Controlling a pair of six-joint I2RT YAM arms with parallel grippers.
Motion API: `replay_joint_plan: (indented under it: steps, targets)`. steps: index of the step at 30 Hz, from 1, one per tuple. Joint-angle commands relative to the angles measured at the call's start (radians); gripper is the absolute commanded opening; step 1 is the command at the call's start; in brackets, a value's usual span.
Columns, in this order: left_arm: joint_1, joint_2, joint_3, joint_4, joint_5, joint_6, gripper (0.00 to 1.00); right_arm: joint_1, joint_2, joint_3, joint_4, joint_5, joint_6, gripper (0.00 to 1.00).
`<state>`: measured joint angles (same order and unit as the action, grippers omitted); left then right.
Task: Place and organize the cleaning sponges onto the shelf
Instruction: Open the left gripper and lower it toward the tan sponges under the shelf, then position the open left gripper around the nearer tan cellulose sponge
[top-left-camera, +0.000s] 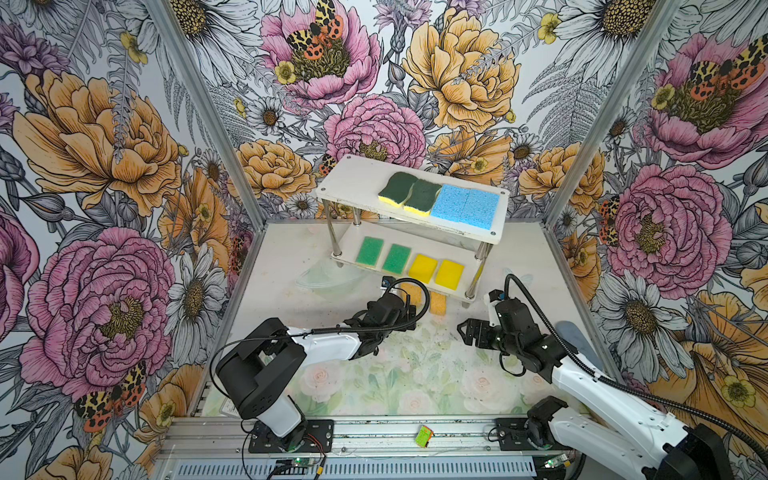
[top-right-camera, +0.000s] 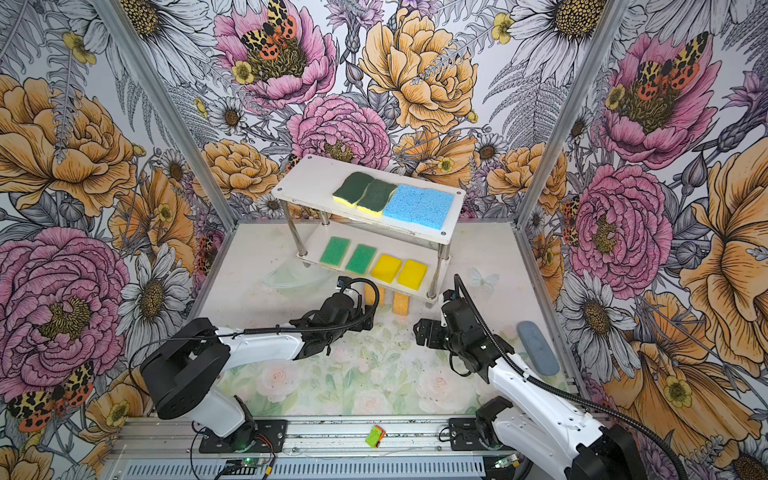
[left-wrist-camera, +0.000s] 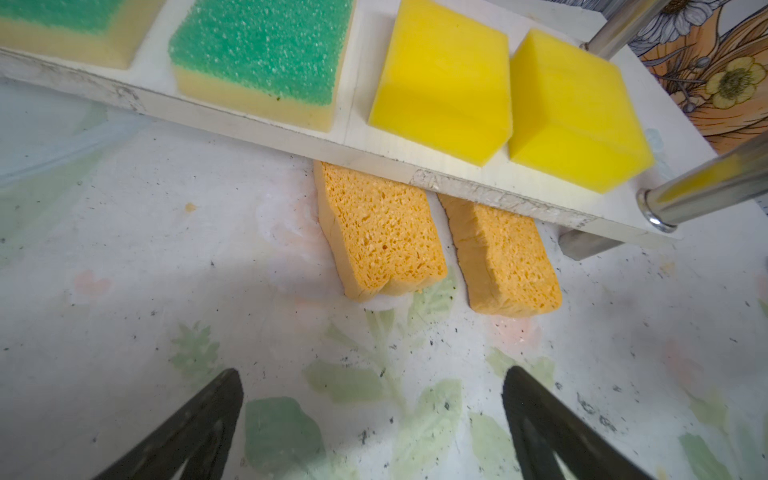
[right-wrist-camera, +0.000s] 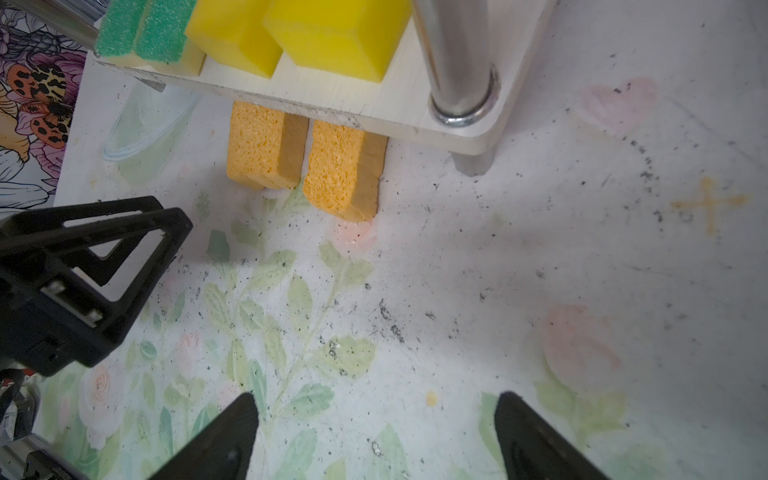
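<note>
Shelf (top-left-camera: 349, 183) stands at back of table (right-wrist-camera: 540, 257), slightly skewed.

Top board, seen in top views only: wavy dark-green sponges (top-left-camera: 397, 187) and blue sponges (top-left-camera: 465, 205).

Lower board: green-topped sponges (top-left-camera: 370, 250) and yellow sponges (top-left-camera: 436, 271), close to its front edge.

Wrist views show two orange sponges (left-wrist-camera: 382, 232) flat on table, narrow gap between, far ends tucked under that edge. In both top views left arm hides part of one.

Bare table in front of them.

Left gripper (left-wrist-camera: 372, 374): jaws wide, empty, short of the orange pair.

Right gripper (right-wrist-camera: 376, 399): jaws wide, empty, near a shelf post (right-wrist-camera: 453, 54).
</note>
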<state>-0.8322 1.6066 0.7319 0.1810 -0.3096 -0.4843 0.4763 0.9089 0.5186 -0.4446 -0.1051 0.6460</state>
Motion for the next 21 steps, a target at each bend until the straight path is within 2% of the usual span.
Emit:
replay_joint_plan:
  steps: [1,21]
  targets:
    - [-0.014,0.025,0.049,0.046,-0.052,0.002,0.99,-0.005,-0.010,-0.009,0.018,0.016,0.004,0.92]
    - [-0.077,0.168,0.196,-0.069,-0.139,0.010,0.99,-0.005,-0.017,-0.017,0.018,0.017,0.001,0.92]
